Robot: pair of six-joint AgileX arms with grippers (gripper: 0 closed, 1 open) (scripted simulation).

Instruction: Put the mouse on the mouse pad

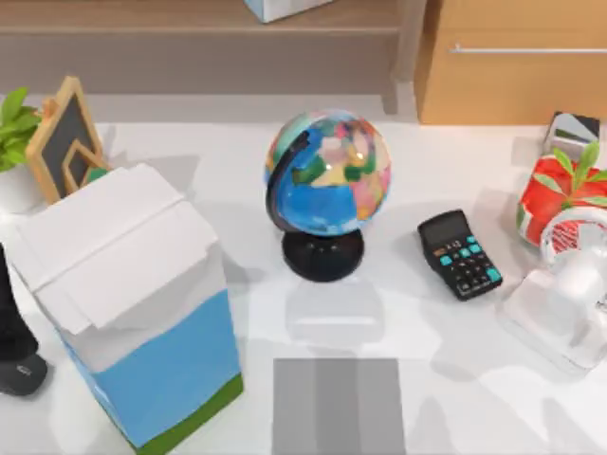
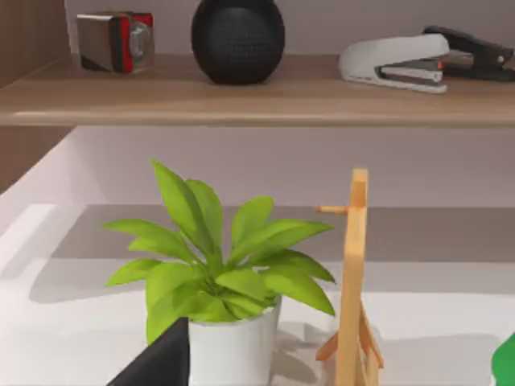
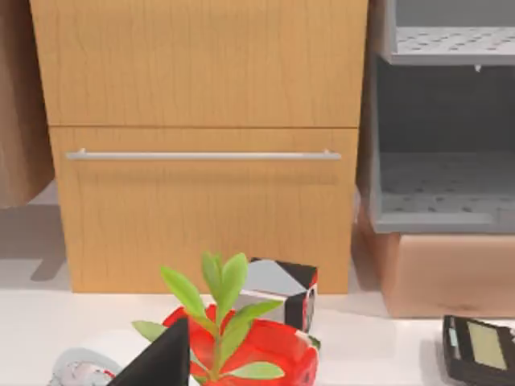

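Black and oval, the mouse (image 1: 22,373) lies on the white table (image 1: 455,398) at its far left edge, off the mouse pad (image 1: 339,406). The left arm (image 1: 8,303) stands as a dark upright column directly above the mouse, and whether it touches the mouse cannot be told. The left gripper (image 2: 157,362) shows as a dark wedge in its wrist view, level and facing a green plant in a white pot (image 2: 229,342) and a wooden easel (image 2: 352,281). How wide it stands cannot be told.

There is one mouse and one mouse pad. The grey striped pad lies flat at the table's near edge, just in front of the one globe (image 1: 327,180). A tall white and blue carton (image 1: 142,313) stands between mouse and pad, so the two are well apart. One black calculator (image 1: 460,254) lies to the right of the globe.

The right arm (image 1: 569,294) rests at the table's right side. The right gripper (image 3: 161,362) faces a red pot (image 3: 257,350) with a plant, and its opening cannot be told.
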